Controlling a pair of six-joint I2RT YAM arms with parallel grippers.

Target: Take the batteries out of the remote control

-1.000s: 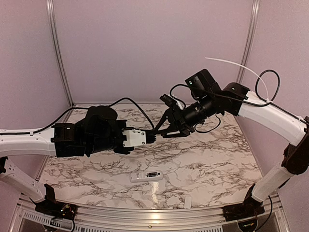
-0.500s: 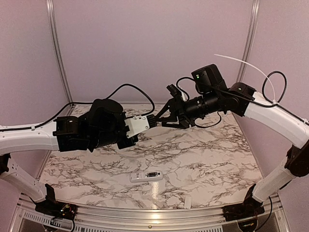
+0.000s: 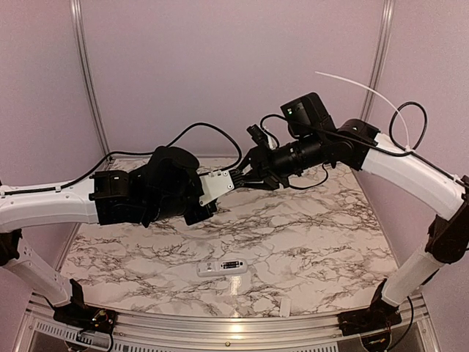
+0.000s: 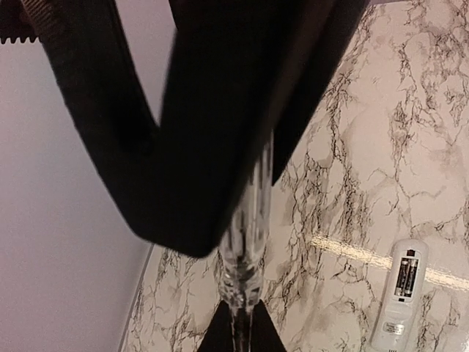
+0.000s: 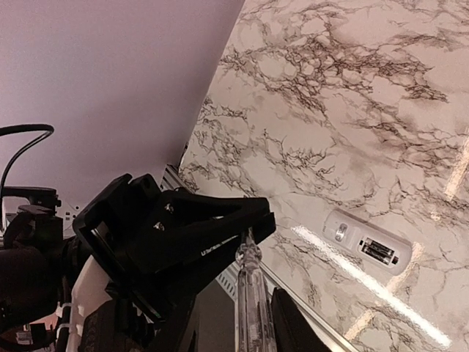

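Remote control [image 3: 222, 267]: small white oblong handset, lying flat and back-up on the marble table [image 3: 315, 235]. Its long axis runs parallel to the near edge and close to it, roughly midway between the left and right edges. Recessed compartment uncovered; the batteries [image 3: 233, 263], two slender dark cylinders, sit side by side inside it, lengthwise, in the half of the handset toward the right edge.

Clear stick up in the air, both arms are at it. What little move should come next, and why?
Probably the right tool should close fully on the clear stick. The left tool is shut on it, the right one flanks it with a gap, and the batteries sit in the remote control on the table.
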